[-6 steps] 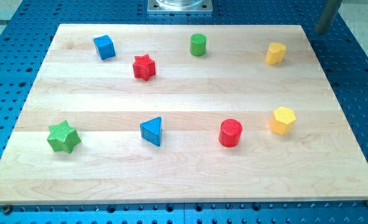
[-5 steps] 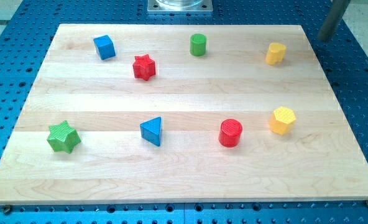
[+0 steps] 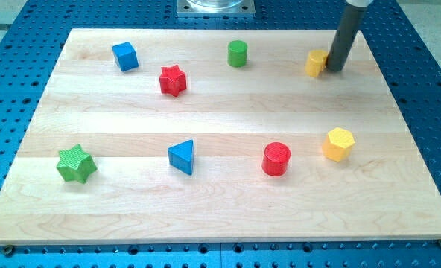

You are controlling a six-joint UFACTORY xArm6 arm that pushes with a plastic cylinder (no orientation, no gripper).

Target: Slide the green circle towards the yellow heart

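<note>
The green circle (image 3: 238, 53) stands near the view's top, a little right of centre. The yellow heart (image 3: 316, 64) lies to its right, near the top right of the board. My tip (image 3: 334, 70) is down on the board, touching the right side of the yellow heart, and the rod hides part of that side. The tip is well to the right of the green circle, with the heart between them.
A blue cube (image 3: 124, 56) and a red star (image 3: 173, 80) lie at the upper left. A green star (image 3: 76, 164), a blue triangle (image 3: 182, 157), a red cylinder (image 3: 276, 158) and a yellow hexagon (image 3: 339, 144) lie along the lower half. The wooden board (image 3: 220, 216) rests on a blue perforated table.
The rod has come in from off the board's top right corner to the heart's right side. The yellow heart has shifted slightly to the left. The other blocks have not moved.
</note>
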